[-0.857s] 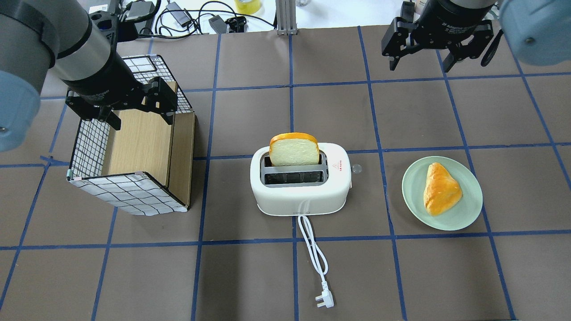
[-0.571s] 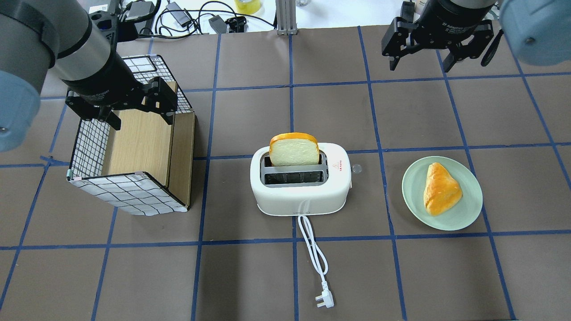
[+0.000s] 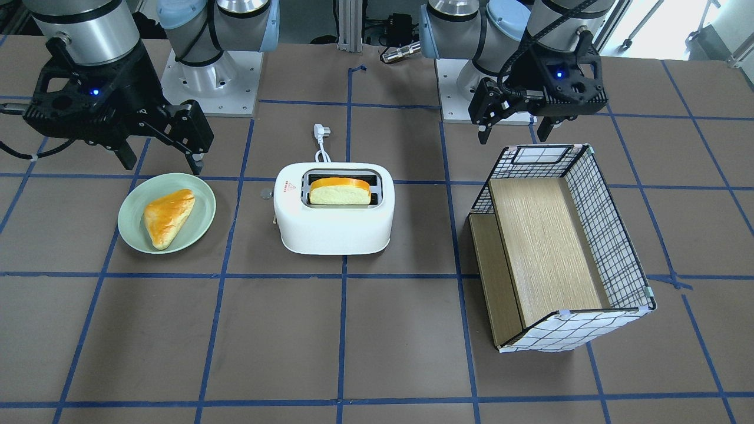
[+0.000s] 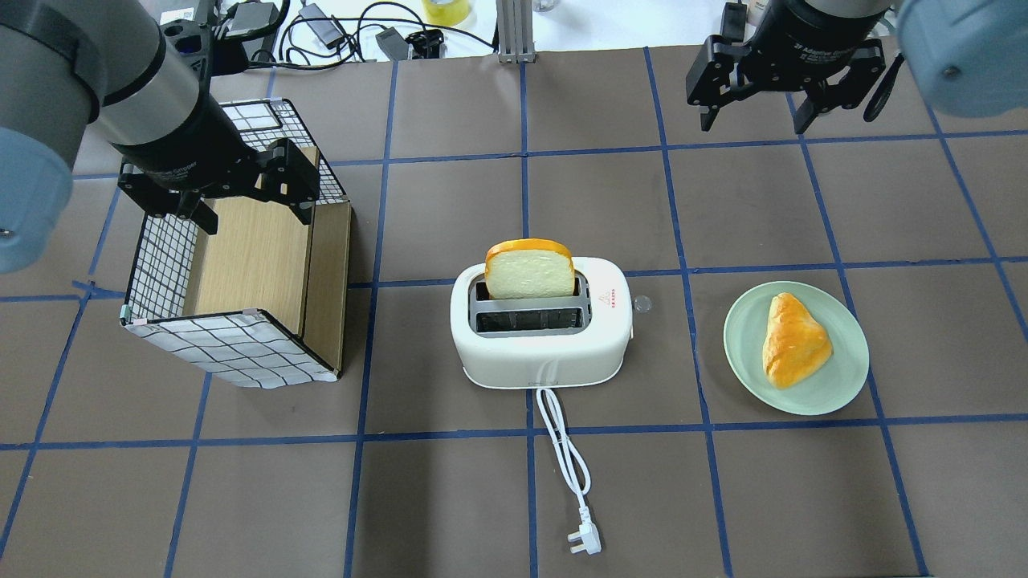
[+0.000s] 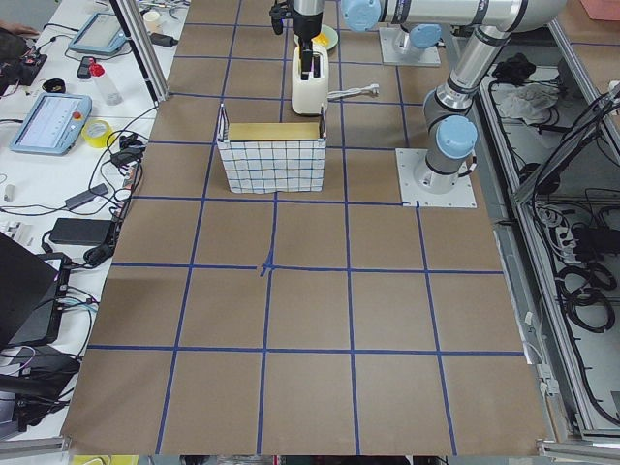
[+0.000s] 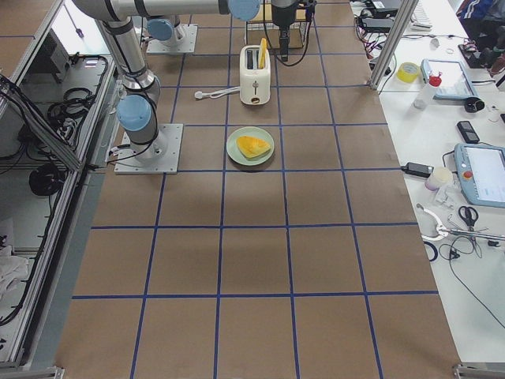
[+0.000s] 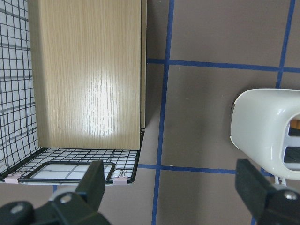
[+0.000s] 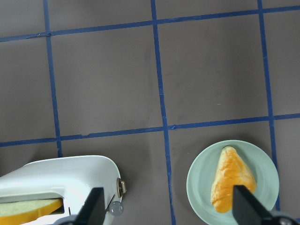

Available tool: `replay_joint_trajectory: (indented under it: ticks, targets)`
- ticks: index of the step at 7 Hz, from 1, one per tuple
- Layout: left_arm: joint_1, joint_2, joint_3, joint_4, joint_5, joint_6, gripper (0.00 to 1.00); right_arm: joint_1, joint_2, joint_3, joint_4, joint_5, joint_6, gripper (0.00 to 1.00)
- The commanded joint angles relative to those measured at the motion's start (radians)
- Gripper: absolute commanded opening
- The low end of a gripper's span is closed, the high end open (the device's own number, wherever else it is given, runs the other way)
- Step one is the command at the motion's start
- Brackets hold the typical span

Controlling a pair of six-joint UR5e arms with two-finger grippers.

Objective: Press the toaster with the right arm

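The white two-slot toaster (image 4: 540, 341) stands mid-table with a bread slice (image 4: 530, 273) upright in its far slot. Its small lever (image 8: 121, 186) sticks out of the end that faces the plate. The toaster also shows in the front view (image 3: 333, 227). My right gripper (image 4: 755, 124) hangs open and empty over the far right of the table, well beyond the toaster and apart from it. It also shows in the front view (image 3: 160, 165). My left gripper (image 4: 255, 218) is open and empty above the basket.
A checkered wire basket (image 4: 233, 353) with a wooden insert lies left of the toaster. A green plate (image 4: 743, 337) with a pastry (image 4: 793, 339) sits to its right. The toaster's cord and plug (image 4: 585, 542) trail toward the near edge. Cables (image 4: 321, 32) lie beyond the far edge.
My right gripper has shifted and turned very slightly at the far right. The left arm, toaster and bread have not moved.
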Motion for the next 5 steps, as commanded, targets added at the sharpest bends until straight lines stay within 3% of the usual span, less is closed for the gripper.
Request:
replay_joint_trajectory:
  ticks: [1,2,5]
  targets:
    - [0.000,0.000,0.000,0.000,0.000,0.000,1.00,-0.033,0.003,0.006,0.127,0.175,-0.003,0.00]
    - [0.000,0.000,0.000,0.000,0.000,0.000,1.00,-0.076,0.003,0.032,0.182,0.294,-0.073,0.00]
    - [0.000,0.000,0.000,0.000,0.000,0.000,1.00,-0.193,0.003,0.237,0.169,0.524,-0.334,0.00]
